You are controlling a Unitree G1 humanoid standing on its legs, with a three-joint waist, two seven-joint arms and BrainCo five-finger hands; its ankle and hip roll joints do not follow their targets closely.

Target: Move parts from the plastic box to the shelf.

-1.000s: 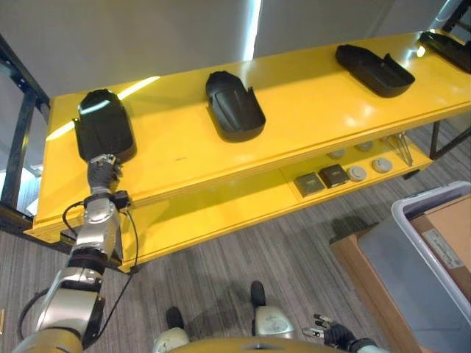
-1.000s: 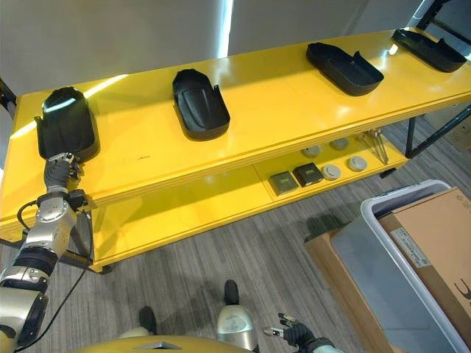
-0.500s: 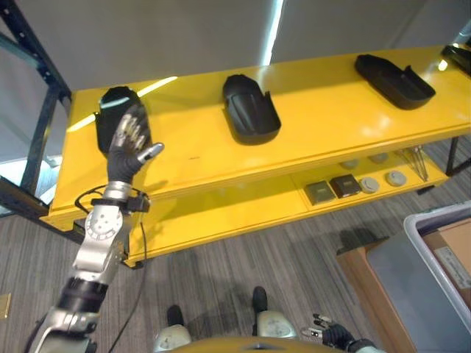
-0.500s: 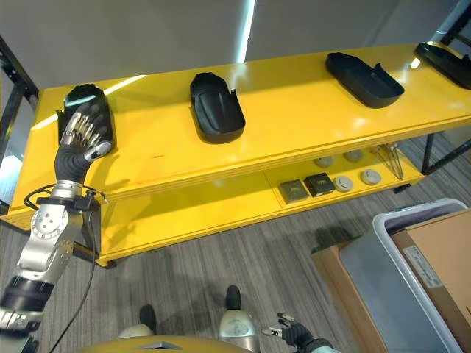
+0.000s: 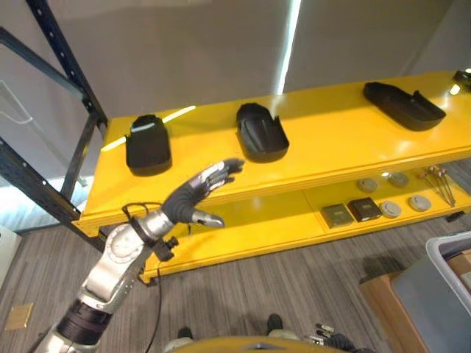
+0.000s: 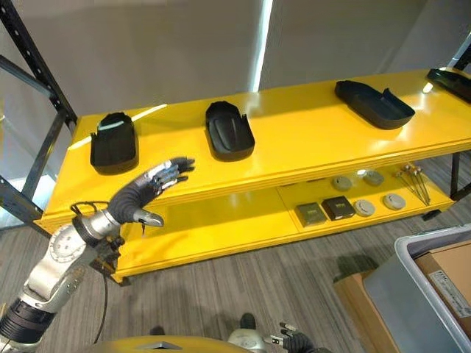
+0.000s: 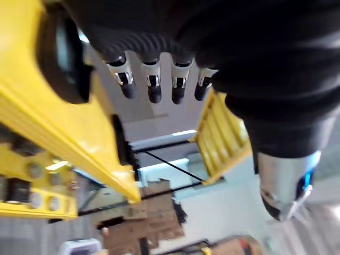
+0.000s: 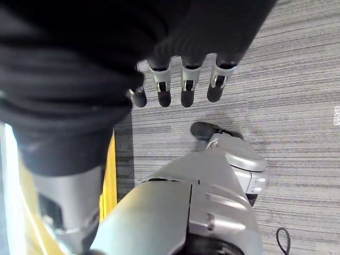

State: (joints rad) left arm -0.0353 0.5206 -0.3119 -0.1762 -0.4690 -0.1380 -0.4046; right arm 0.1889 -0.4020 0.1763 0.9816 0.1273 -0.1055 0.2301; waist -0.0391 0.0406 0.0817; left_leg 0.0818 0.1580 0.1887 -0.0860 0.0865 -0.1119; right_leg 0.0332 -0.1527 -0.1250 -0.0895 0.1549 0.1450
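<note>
Four parts (image 5: 263, 133) on shelf (image 5: 331, 143), left robot hand (image 5: 193, 195) released, right robot hand (image 8: 175, 85) relaxed above floor.

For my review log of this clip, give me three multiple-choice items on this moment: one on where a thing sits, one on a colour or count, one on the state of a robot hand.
1. Where do the small round and square pieces lie?
A. on the lower shelf board
B. on the floor
C. on the top board

2. What colour is the shelf?
A. blue
B. yellow
C. white

3. How is the left robot hand?
A. shut on a part
B. open, holding nothing
C. resting flat on the floor

Key: 1 A, the small pieces lie on the lower board, under the top one. 2 B, the shelf is yellow, with black parts on top. 3 B, the left robot hand has its fingers straight, in front of the shelf, with nothing in it.
</note>
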